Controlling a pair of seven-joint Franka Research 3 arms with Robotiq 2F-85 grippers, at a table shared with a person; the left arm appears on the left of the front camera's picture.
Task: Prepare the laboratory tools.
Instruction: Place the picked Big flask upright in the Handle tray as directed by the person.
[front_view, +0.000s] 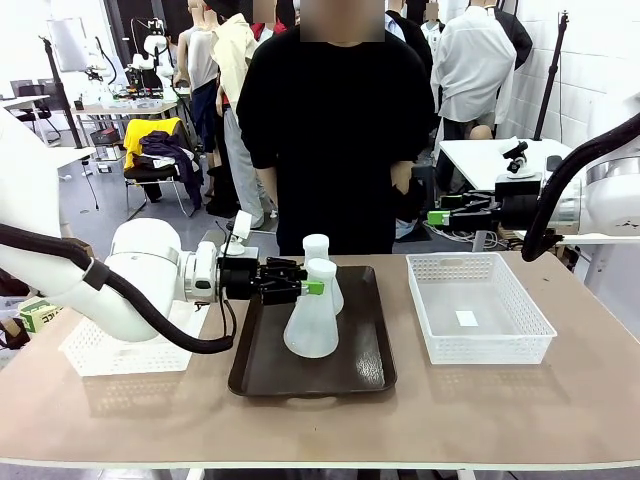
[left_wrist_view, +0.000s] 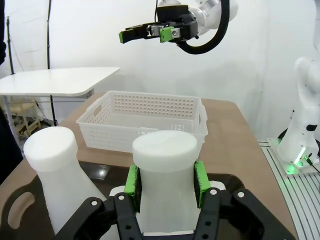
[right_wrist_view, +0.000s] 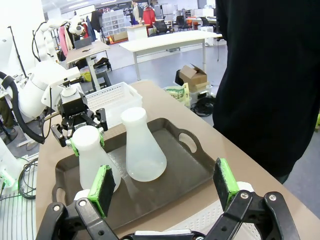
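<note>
Your left gripper (front_view: 312, 287) clamps the near flask (front_view: 311, 325) by its neck on the brown tray (front_view: 372, 365), half hiding the far flask (front_view: 319, 249). Your right gripper (front_view: 432, 216) hangs open above the desk (front_view: 480, 400).

Two upright frosted flasks (front_view: 311, 325) (front_view: 322, 262) on brown tray (front_view: 365, 368), close together but not touching.

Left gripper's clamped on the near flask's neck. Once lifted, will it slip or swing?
The near flask looks empty, so probably light. The left gripper pinches its smooth neck below the cap-like top, which may resist slipping. Its wide base would hang below the grip, so it might swing.
</note>
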